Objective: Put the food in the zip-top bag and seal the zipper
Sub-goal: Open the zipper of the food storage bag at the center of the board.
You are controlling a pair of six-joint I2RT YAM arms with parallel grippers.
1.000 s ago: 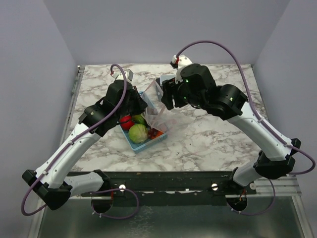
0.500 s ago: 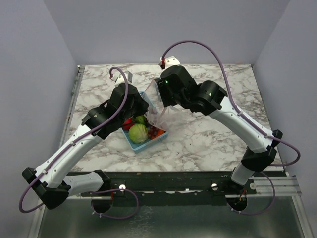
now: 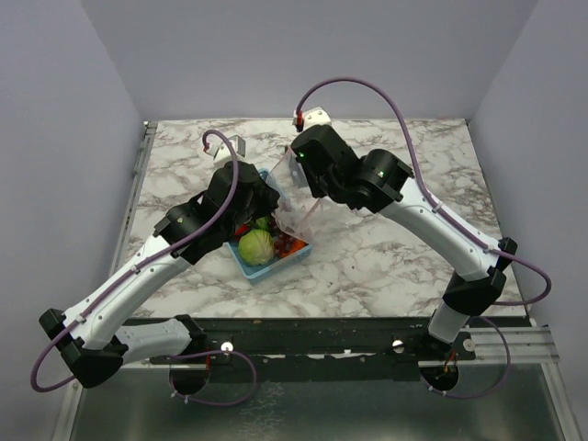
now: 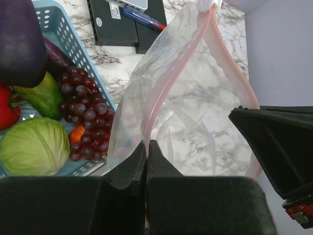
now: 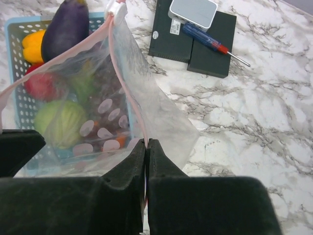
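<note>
The zip-top bag point(image 3: 296, 209) hangs over the right end of a light-blue basket point(image 3: 264, 274), its mouth held apart. My left gripper point(image 4: 146, 143) is shut on one lip of the pink zipper point(image 4: 229, 63). The other lip point(image 5: 119, 68) is pinched in my right gripper point(image 5: 147, 142), which is also shut. The food lies in the basket: a green cabbage point(image 4: 34, 147), a grape bunch point(image 4: 87, 122), a green pepper point(image 4: 46, 95), a dark eggplant point(image 5: 66, 27), and red point(image 5: 41, 84) and yellow point(image 5: 30, 46) pieces. I see no food inside the bag.
Two black boxes point(image 5: 195, 41) lie on the marble table beyond the basket. A small grey device point(image 5: 193, 12) and a blue-and-red screwdriver point(image 5: 210, 43) rest on them. Both arms crowd the space above the basket.
My right gripper has swung left to the bag's mouth and shut on its pink strip. The left gripper has kept its hold and shifted slightly.
</note>
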